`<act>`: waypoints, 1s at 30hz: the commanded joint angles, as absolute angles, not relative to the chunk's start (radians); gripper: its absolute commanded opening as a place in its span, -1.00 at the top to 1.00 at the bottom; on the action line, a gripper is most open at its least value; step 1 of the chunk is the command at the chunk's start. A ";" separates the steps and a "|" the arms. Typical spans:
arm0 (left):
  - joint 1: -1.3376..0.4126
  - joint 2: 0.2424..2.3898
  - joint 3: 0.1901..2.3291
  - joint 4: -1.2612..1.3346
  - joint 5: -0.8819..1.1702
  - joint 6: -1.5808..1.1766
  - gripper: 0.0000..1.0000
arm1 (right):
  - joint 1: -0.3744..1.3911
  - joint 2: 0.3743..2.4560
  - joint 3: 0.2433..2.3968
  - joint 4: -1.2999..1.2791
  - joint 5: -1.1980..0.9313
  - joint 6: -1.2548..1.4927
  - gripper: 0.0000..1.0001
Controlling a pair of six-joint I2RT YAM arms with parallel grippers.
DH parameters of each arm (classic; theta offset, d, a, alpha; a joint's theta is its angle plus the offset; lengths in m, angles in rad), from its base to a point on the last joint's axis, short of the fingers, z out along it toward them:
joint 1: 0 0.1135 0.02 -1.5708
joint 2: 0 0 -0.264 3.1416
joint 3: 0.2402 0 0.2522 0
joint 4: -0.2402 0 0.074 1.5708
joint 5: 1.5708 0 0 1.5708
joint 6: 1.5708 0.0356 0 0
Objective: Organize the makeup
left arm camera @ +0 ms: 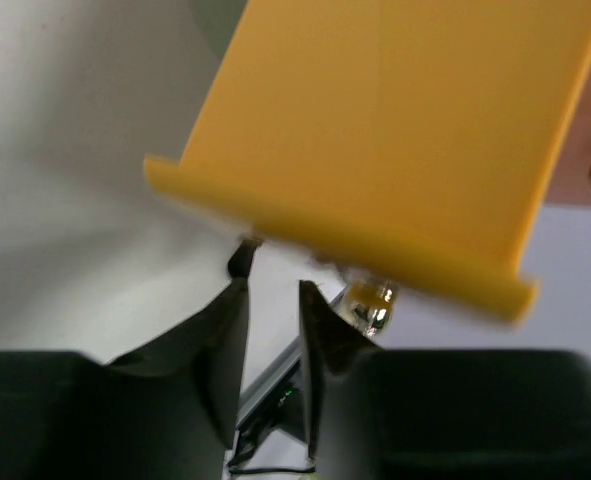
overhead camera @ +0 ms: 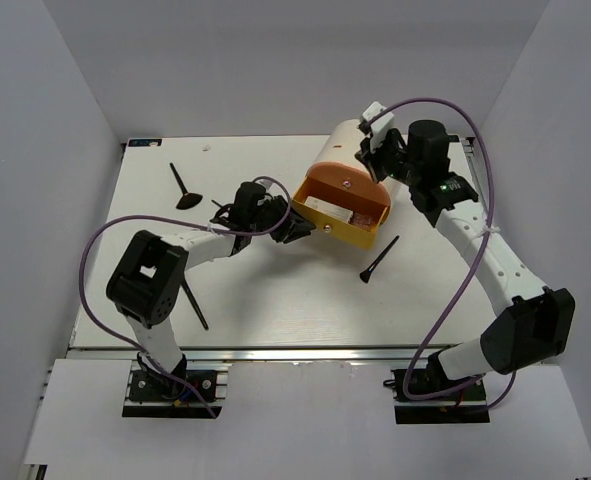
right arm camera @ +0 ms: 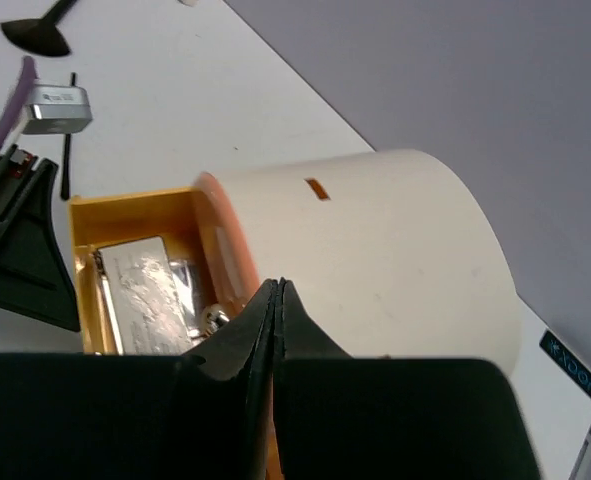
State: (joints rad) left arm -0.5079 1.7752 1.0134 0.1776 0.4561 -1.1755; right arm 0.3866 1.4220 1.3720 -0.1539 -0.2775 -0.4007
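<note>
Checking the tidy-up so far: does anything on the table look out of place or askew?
Yes. One brush lies back left, a second brush front left, a third brush right of the drawer, all at different angles. The drawer stands pulled out of the cream unit, a compact inside.

Top external: high at the near edge, facing down on the whole table. Left wrist: past the left gripper, hard against the yellow drawer. Right wrist: past the right gripper — close, into that drawer, common to all three.
</note>
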 commanded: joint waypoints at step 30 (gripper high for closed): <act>-0.526 2.005 1.279 0.406 0.491 -1.371 0.68 | 0.224 1.644 1.486 -0.126 -0.179 -0.222 0.95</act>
